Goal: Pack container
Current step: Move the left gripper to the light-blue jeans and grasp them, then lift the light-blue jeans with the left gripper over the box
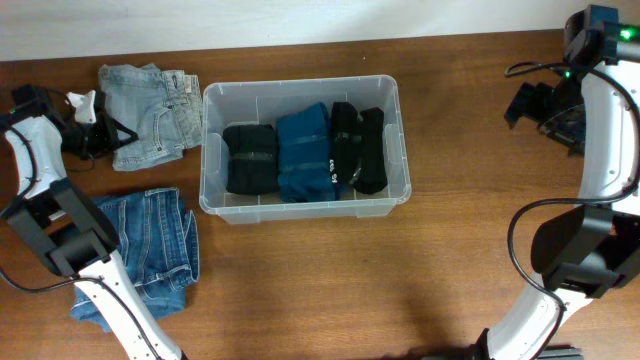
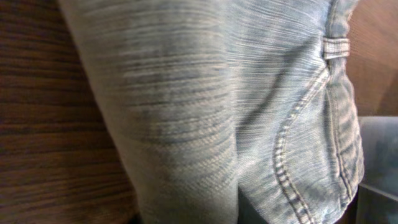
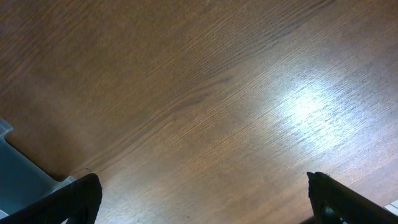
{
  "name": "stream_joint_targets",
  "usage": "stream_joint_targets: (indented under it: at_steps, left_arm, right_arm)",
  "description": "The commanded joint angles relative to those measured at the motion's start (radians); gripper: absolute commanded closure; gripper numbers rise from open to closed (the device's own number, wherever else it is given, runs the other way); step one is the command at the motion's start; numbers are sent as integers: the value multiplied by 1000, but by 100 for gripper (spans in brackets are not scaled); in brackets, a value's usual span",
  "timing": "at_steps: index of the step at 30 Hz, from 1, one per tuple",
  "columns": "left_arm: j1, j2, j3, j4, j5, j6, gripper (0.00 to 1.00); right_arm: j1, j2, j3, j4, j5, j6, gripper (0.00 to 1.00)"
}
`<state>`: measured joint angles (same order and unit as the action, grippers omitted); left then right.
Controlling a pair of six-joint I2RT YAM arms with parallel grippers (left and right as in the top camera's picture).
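The container (image 1: 388, 190) is a clear plastic bin in the middle of the table. It holds folded black and blue garments (image 1: 303, 152) side by side. Light-wash jeans (image 1: 150, 112) lie left of it at the back. My left gripper (image 1: 108, 136) is at their left edge. In the left wrist view the light jeans (image 2: 205, 106) fill the frame, bunched up close and hiding the fingers. The container wall (image 2: 380, 163) shows at the right. My right gripper (image 1: 535, 105) is open and empty far right; its fingers (image 3: 205, 205) are spread above bare wood.
Darker blue jeans (image 1: 150, 250) lie folded at the front left near the left arm's base. A corner of the bin (image 3: 18, 180) shows at the left of the right wrist view. The table's back edge meets a white wall.
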<state>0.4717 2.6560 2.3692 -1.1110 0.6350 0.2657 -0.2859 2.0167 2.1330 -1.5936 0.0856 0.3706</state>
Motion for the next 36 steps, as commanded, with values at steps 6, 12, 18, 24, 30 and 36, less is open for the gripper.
stream_joint_targets:
  at_steps: [6,12,18,24,30,36]
  left_arm:
    - [7,23,187,-103,128,-25,99]
    - [6,4,426,-213,213,-25,99]
    - [6,-40,684,-299,218,-34,100]
    - [0,-161,769,-354,218,-63,99]
    - [-37,-314,769,-469,219,-63,99]
    - [-122,-430,765,-576,278,-135,100]
  right_arm:
    - [-3,2,-2,-1,1,12,2]
    - [-3,2,-2,-1,2,12,1]
    - [-3,2,-2,-1,2,12,1]
    - [-3,2,-2,-1,1,12,2]
    - [-3,2,-2,-1,2,12,2]
    - [-3,2,-2,-1,1,12,1]
